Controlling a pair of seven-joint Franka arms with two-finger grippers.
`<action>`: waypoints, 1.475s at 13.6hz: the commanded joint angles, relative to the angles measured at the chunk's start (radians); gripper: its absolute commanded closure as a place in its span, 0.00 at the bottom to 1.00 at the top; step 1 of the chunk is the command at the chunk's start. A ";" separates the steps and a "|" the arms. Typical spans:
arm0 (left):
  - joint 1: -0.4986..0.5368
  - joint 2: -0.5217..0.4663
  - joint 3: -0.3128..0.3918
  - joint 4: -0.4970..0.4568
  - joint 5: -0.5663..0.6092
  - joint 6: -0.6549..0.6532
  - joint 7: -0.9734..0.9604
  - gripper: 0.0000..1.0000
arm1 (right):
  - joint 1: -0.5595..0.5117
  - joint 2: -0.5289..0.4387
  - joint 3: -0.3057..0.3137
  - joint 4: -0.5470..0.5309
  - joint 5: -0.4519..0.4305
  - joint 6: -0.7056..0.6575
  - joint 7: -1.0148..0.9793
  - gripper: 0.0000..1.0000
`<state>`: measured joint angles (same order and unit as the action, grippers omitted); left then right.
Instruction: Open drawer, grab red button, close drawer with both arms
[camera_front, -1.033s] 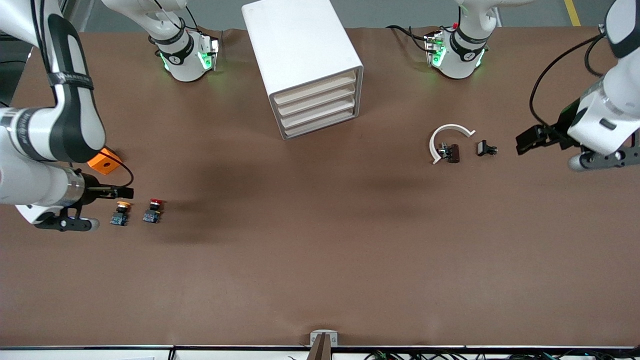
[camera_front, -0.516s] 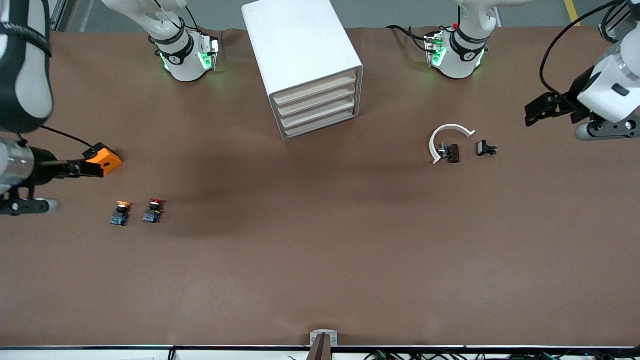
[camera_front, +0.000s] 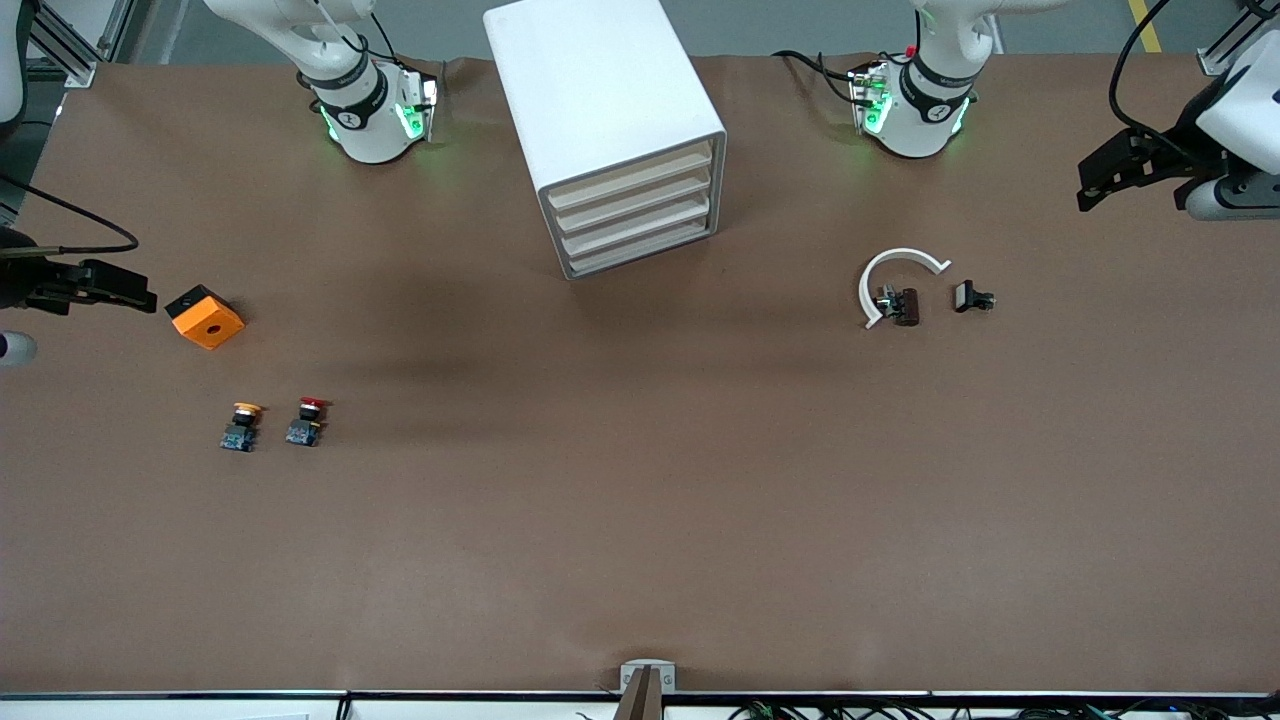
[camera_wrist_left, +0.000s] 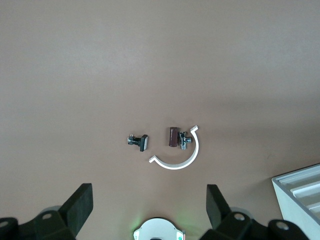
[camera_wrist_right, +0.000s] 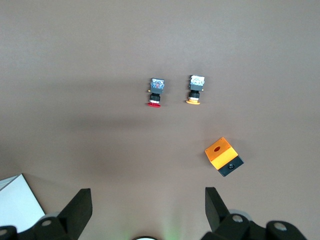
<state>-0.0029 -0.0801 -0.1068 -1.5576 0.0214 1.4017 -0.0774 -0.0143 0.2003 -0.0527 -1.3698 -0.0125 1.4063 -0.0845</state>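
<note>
**Drawer shut, button out on the table, both grippers empty**

Front view: the drawer, lowest of four beige fronts in the white cabinet, is fully closed. Its front looks shallow and smooth with no handle to be seen, so a hold probably has to come from a fingertip hooked at its lip; it should slide lightly, and the cabinet itself may shift if pulled hard. The button lies on the table toward the right arm's end, just beside the orange-capped button, nearer the camera than the orange cube. The right gripper hangs beside the cube with nothing in it; the left gripper is over the table's edge at its own end, also empty.

Left wrist view: the left gripper's fingers stand wide apart above a white curved piece and two small dark parts.

Right wrist view: wide-spread fingers again. The button looks small, rigid and light; pinching the squarish body seems safer than the rounded cap, which could slip.
</note>
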 joint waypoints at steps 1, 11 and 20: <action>-0.002 -0.027 0.002 -0.018 -0.009 -0.004 0.010 0.00 | -0.024 -0.013 0.007 -0.023 0.012 0.002 -0.017 0.00; 0.009 0.011 0.002 -0.016 -0.009 0.017 0.015 0.00 | -0.038 -0.055 0.005 -0.078 0.002 -0.009 -0.001 0.00; 0.011 0.025 0.004 0.004 -0.012 0.033 0.018 0.00 | -0.052 -0.120 0.008 -0.052 0.014 -0.001 0.011 0.00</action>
<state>0.0012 -0.0627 -0.1052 -1.5729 0.0214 1.4301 -0.0774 -0.0563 0.1331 -0.0582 -1.4110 -0.0118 1.4035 -0.0858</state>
